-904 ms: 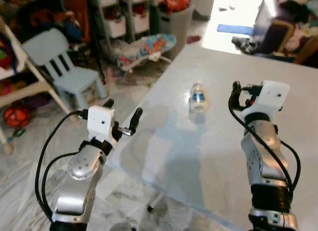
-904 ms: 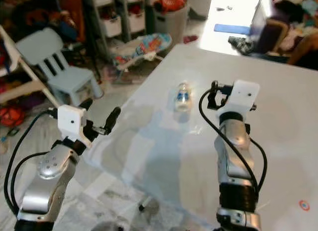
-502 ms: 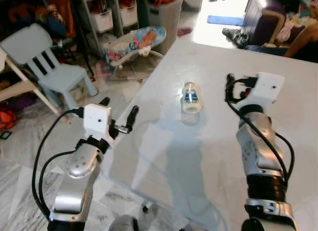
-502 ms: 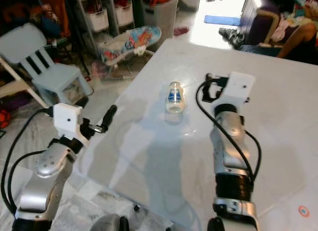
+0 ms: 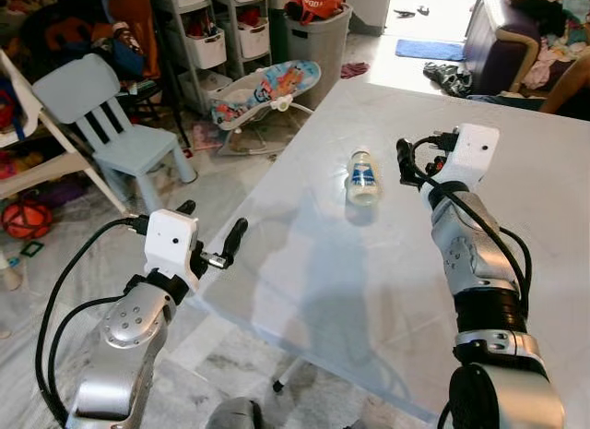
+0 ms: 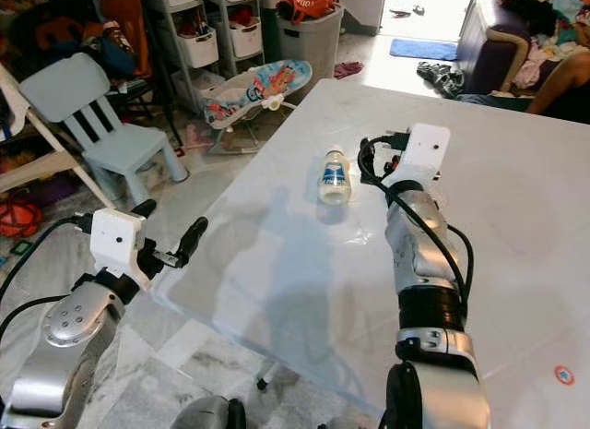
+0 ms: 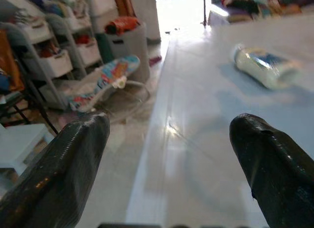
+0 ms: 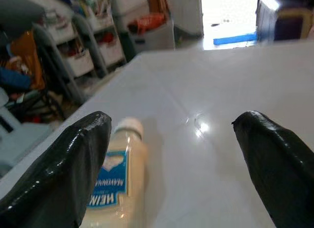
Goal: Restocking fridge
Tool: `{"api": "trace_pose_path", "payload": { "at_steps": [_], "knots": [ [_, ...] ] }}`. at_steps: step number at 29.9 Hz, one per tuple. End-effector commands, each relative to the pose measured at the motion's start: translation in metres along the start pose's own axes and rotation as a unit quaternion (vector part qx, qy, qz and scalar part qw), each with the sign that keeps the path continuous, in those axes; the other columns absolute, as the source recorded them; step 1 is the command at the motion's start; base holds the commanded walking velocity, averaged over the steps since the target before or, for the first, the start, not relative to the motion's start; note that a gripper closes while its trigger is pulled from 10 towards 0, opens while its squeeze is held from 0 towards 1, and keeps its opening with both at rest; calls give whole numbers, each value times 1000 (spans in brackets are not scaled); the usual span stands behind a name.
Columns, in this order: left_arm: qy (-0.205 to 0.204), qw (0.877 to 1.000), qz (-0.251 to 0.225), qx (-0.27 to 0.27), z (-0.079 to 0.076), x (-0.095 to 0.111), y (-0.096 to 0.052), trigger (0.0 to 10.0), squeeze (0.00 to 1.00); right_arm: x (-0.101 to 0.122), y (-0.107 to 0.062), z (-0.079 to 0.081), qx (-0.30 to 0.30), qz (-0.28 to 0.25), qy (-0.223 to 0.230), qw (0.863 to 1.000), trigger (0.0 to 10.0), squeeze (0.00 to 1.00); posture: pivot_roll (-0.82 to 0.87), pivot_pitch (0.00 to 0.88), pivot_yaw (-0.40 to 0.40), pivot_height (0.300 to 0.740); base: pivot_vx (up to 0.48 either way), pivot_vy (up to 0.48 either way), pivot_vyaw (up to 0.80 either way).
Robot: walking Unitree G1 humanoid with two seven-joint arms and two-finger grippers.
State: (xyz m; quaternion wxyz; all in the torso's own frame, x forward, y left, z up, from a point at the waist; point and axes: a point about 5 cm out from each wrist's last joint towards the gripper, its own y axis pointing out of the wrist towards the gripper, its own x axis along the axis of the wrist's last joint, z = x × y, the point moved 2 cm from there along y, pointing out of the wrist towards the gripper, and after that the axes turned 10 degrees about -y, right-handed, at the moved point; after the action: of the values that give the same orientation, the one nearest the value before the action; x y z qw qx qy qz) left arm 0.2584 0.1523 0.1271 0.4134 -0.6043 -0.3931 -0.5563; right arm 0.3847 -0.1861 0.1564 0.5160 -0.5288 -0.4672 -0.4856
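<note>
In a cluttered playroom, a white table [image 5: 304, 291] is carrying a mayonnaise bottle [image 5: 362, 178] lying on its side, ungrasped, while the right gripper [image 8: 171, 159] is hovering just beside it, fingers spread, and the left gripper [image 7: 169, 159] is waiting released at the table's edge, so restocking is barely beginning.
</note>
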Motion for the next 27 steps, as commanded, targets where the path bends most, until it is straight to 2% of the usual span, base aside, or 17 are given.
{"api": "trace_pose_path", "payload": {
  "at_steps": [1,9,15,21,26,27],
  "knots": [
    [5,1000,5,-7,2,4,-4,10000,0,3,6,3,14,8,7,1000,10000,0,133,69,76,740,0,0,0],
    [17,999,39,-28,1,1,-16,10000,0,7,25,6,44,33,36,998,10000,0,164,97,104,740,0,0,0],
    [20,998,51,-31,1,0,-20,10000,0,11,31,4,59,39,22,997,10000,0,170,102,105,740,0,0,0],
    [21,997,60,-37,-4,-3,-23,10000,0,-1,31,10,117,67,3,991,10000,0,173,95,101,740,0,0,0],
    [22,997,63,-39,-5,-4,-22,10000,0,-18,26,22,171,100,-10,980,10000,0,173,87,95,740,0,0,0],
    [22,997,63,-40,-5,-4,-21,10000,0,-24,24,26,192,114,-10,975,10000,0,172,87,94,740,0,0,0]
  ]
}}
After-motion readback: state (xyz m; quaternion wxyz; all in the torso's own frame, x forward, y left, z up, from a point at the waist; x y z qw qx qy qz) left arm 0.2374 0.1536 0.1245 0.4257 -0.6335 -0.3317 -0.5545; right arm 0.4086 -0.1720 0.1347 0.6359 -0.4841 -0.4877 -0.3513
